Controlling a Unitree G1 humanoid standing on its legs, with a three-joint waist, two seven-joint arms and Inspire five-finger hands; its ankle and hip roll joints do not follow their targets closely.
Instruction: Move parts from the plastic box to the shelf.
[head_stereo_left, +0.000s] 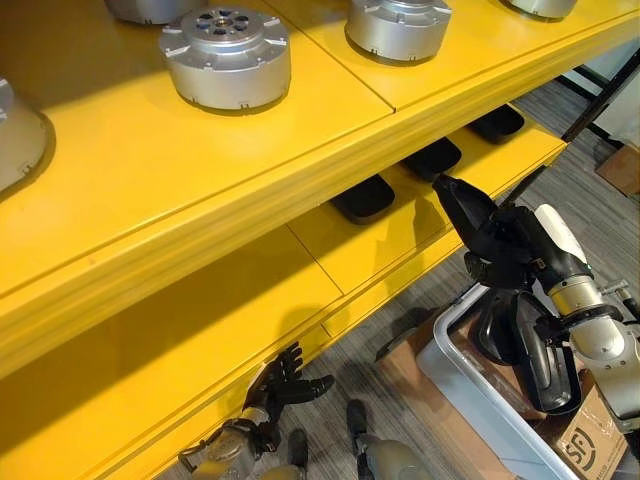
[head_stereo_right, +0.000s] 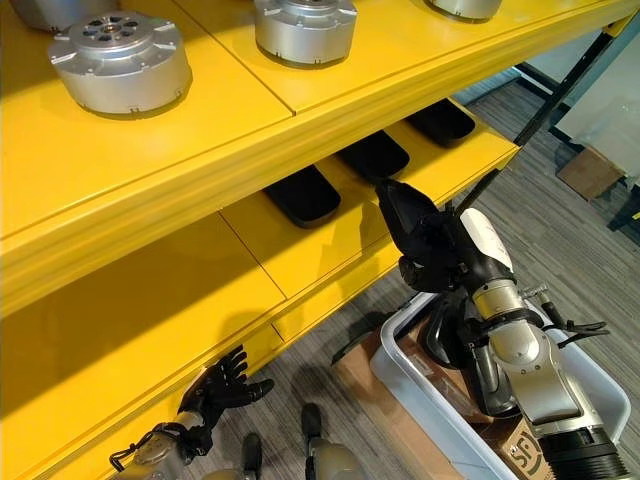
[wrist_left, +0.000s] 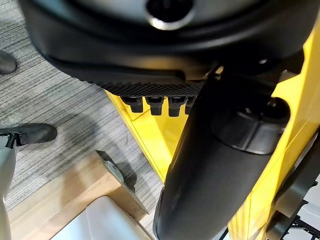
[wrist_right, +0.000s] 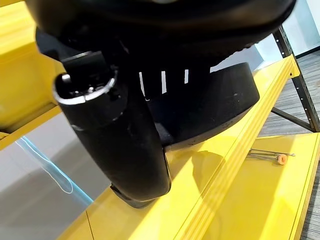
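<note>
The yellow shelf (head_stereo_left: 250, 190) has 3 levels in view, and everything else is placed from it. On its upper level stand round silver metal parts, one (head_stereo_left: 226, 56) toward the left and another (head_stereo_left: 398, 26) further right, each flat on its base. On the middle level, under the overhang of the upper board, 3 black oval parts lie in a row: the first (head_stereo_left: 364, 197) nearest the middle, the second (head_stereo_left: 432, 158) beside it and the third (head_stereo_left: 497, 123) toward the shelf's right end. The right hand (head_stereo_left: 470, 215) reaches in at the front edge of the middle level, just right of the second black part, and it has its fingers and thumb closed round a black part (wrist_right: 210, 107) of the same rounded kind; the right wrist view shows this part pressed against the palm, with its lower rim at or just above the yellow board. Below the shelf's right end, on the grey floor, sits the plastic box (head_stereo_left: 470, 395), with more dark parts (head_stereo_left: 525, 345) stacked inside it. The left hand (head_stereo_left: 285, 385) hangs below the shelf's front lip, low on the left, with its fingers loosely spread and holding nothing.
</note>
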